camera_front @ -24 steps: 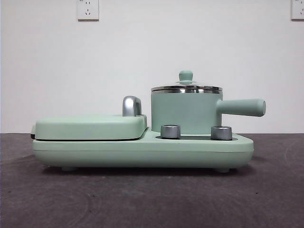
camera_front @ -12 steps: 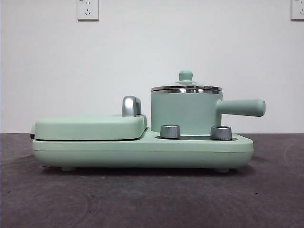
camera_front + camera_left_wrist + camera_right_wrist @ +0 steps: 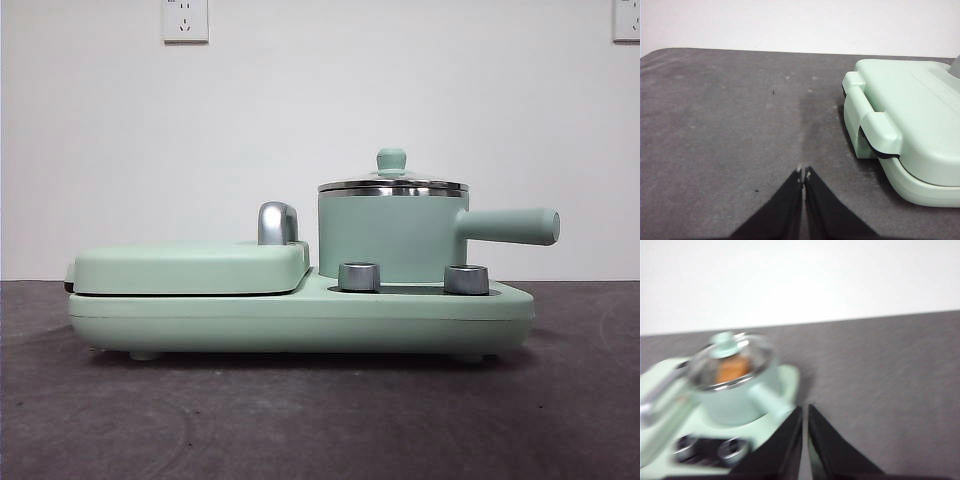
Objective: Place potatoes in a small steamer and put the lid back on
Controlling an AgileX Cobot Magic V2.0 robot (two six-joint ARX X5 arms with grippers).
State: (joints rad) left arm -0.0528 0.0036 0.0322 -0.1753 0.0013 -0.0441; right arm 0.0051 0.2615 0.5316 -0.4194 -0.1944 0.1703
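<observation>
A dark grey table (image 3: 320,420) carries 1 thing directly: a mint-green cooker base (image 3: 300,322), standing on small feet near its middle.

Left hand (image 3: 803,173): two black jaws pressed together, tips meeting at a narrow seam, holding nothing, poised above the desk (image 3: 730,130). Right hand (image 3: 804,410): two black jaws drawn nearly together with only a thin slit between them, empty, raised over the desk; the picture is blurred. Neither arm appears in the front view, so wrist and arm pose cannot be read.
</observation>
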